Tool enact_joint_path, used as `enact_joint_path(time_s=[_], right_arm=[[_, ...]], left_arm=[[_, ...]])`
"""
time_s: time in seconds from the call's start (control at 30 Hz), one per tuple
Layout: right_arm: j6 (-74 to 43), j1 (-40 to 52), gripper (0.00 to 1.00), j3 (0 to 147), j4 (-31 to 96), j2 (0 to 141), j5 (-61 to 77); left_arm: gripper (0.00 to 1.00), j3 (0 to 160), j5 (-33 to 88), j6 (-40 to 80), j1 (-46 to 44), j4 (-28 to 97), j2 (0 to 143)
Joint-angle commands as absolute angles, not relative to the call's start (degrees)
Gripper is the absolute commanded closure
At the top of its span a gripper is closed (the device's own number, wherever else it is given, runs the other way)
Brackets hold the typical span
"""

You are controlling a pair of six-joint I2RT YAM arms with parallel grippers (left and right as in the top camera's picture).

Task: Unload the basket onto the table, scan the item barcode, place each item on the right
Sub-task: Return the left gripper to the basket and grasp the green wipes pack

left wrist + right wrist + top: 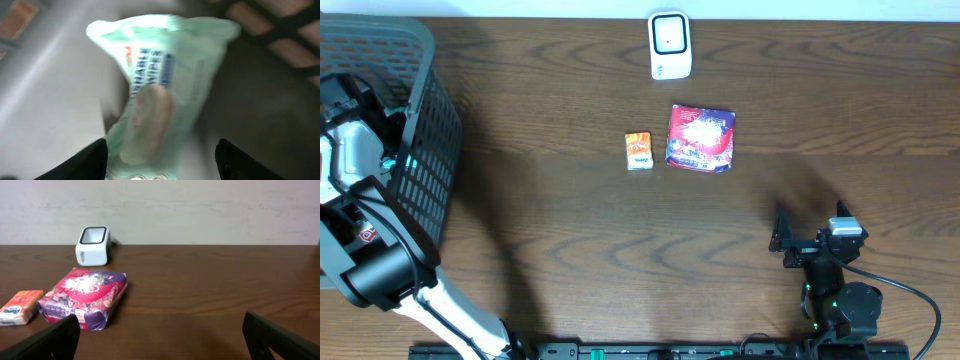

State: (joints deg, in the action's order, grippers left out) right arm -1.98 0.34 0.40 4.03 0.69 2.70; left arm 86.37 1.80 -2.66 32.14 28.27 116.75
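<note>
nothing looks scanned yet: the wipes (150, 90) sit down in the basket (425, 140) between the left claw's (162, 145) part-open fingers, gripped or not i cannot tell, well apart from the scanner (670, 45), while the right claw (161, 319) hangs wide and empty.

blurred blue "…SHABLE WIPES" print on pale green pack (155, 90)

Blurred mint-green wipes pack (160, 95), label side showing
</note>
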Motion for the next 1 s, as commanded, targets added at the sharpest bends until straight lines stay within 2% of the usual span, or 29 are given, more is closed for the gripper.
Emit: enact_joint_path(time_s=[0.0, 0.3, 0.4, 0.5, 0.53, 0.57, 0.77, 0.97], right_arm=[[-2.55, 0.10, 0.01, 0.36, 4.29, 0.32, 2.26], [-2.55, 0.10, 0.01, 0.36, 4.29, 0.32, 2.26], [-2.55, 0.10, 0.01, 0.36, 4.29, 0.32, 2.26], [-2.55, 0.10, 0.01, 0.36, 4.29, 0.32, 2.26], [-2.55, 0.10, 0.01, 0.36, 4.29, 0.32, 2.26], [-2.55, 0.10, 0.01, 0.36, 4.29, 0.32, 2.26], [-2.55, 0.10, 0.01, 0.36, 4.29, 0.32, 2.26], [-2.55, 0.10, 0.01, 0.36, 4.29, 0.32, 2.26]], left_arm=[[0.31, 86.63, -4.14, -3.33, 32.45, 28.12, 117.91], [0.32, 86.41, -4.05, -3.40, 32.42, 29.50, 120.33], [0.44, 86.41, -4.05, -3.40, 32.42, 30.52, 120.36], [0.74, 86.41, -4.05, -3.40, 32.42, 31.99, 120.36], [0.89, 86.41, -4.05, -3.40, 32.42, 32.56, 120.36], [0.92, 86.41, -4.05, -3.40, 32.42, 32.99, 120.33], [0.93, 87.22, -4.05, -1.21, 32.42, 36.36, 116.84], [0.93, 87.53, -0.40, 5.28, 32.38, 36.58, 103.79]])
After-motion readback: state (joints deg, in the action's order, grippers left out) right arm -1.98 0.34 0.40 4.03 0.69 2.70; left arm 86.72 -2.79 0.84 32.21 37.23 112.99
